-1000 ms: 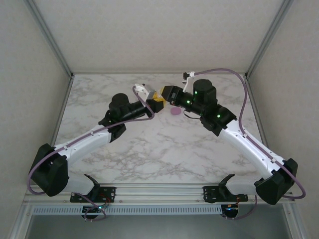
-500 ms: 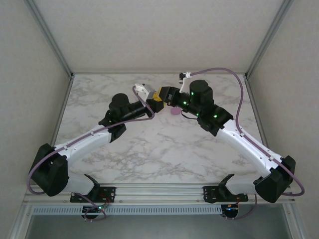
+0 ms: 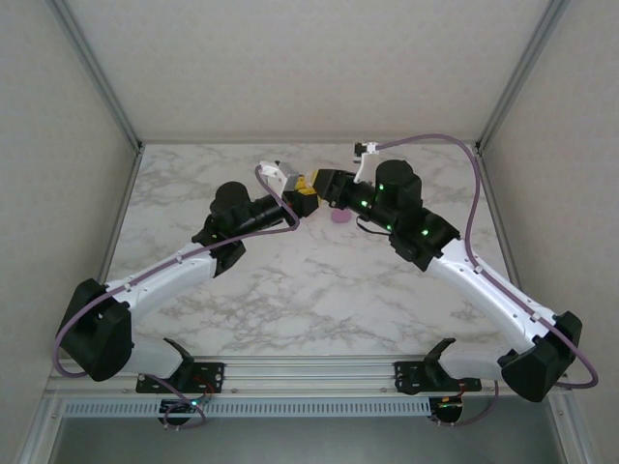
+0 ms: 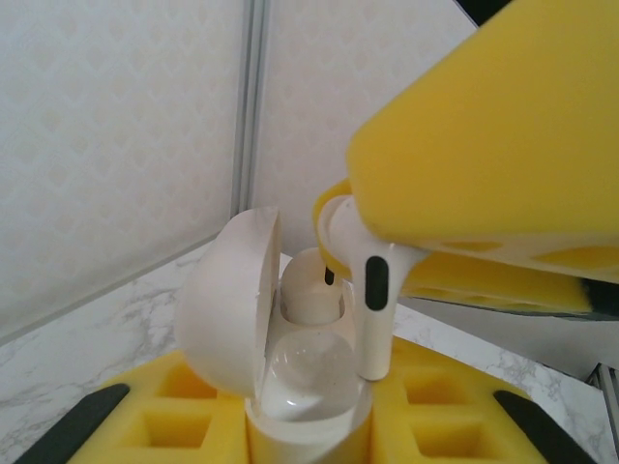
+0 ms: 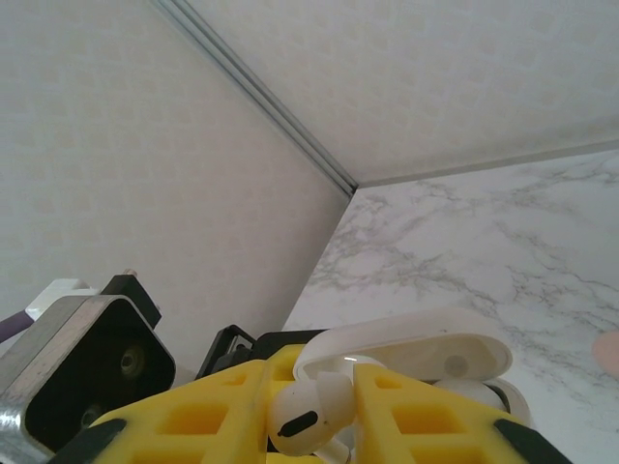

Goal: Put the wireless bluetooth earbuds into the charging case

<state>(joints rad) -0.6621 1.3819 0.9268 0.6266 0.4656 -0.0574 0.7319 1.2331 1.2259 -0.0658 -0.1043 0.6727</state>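
- Small pink-purple object [image 3: 340, 217] lies on the marble worktop [image 3: 290, 290], near the far edge, mid-width.
- Just beyond, left end effector [image 3: 303, 197] is clenched on the white charging case [image 4: 290, 387], lid open.
- Right end effector [image 3: 321, 184] grasps a white earbud [image 4: 372, 309] between yellow pads [image 4: 503, 145], stem down at the case's open rim; another white bud [image 4: 309, 285] sits inside.

We see the charging case [image 4: 232, 309] as smooth, glossy white plastic; the earbud [image 4: 372, 338] just beside the case has the same shiny plastic skin; the yellow pads [image 4: 503, 145] above the case look matt and foam-like; beneath the case, the table [image 3: 319, 290] shows a smooth marbled finish
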